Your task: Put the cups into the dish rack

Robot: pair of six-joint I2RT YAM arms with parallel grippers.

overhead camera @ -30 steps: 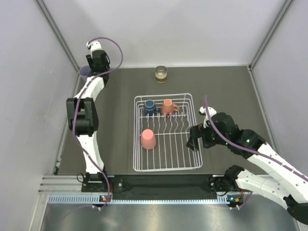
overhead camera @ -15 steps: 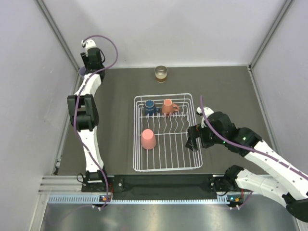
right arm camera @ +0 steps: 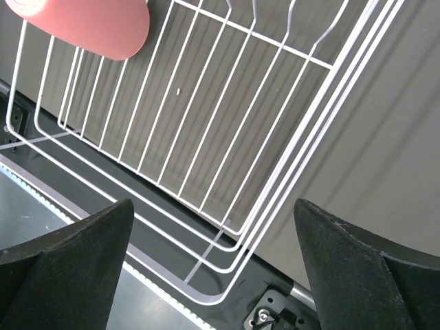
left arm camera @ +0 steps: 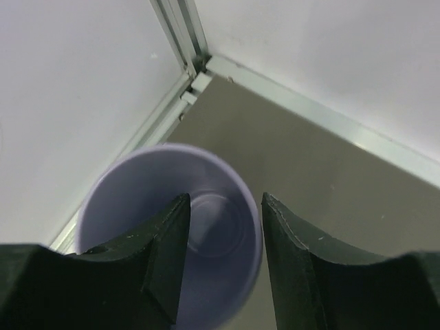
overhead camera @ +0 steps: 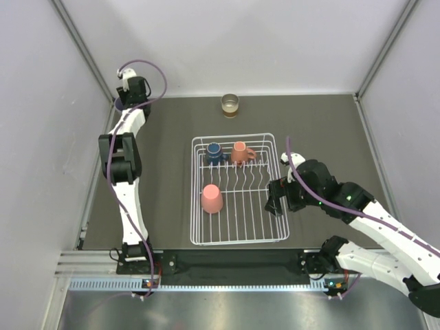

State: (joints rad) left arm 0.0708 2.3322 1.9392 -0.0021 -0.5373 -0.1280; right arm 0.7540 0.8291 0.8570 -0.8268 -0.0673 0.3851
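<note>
Seen from above, the rack point(overhead camera: 239, 242) sits mid-bench point(overhead camera: 165, 172). The blue mug point(overhead camera: 214, 152) and orange mug point(overhead camera: 240, 152) are side by side at its far end, and the pink cup point(overhead camera: 212, 199) is nearer, on the left. The brown cup point(overhead camera: 229, 104) stands on the bench beyond the rack. The left arm point(overhead camera: 122, 148) reaches over the lavender cup point(overhead camera: 119, 104) in the far left corner, and the right arm point(overhead camera: 344, 199) hangs at the rack's right edge. At the left wrist, the left fingers point(left arm camera: 168, 254) are apart, one over the upright lavender cup's mouth and the other just outside its rim. At the right wrist, the right fingers point(right arm camera: 69, 268) are spread wide above the rack's wires.
</note>
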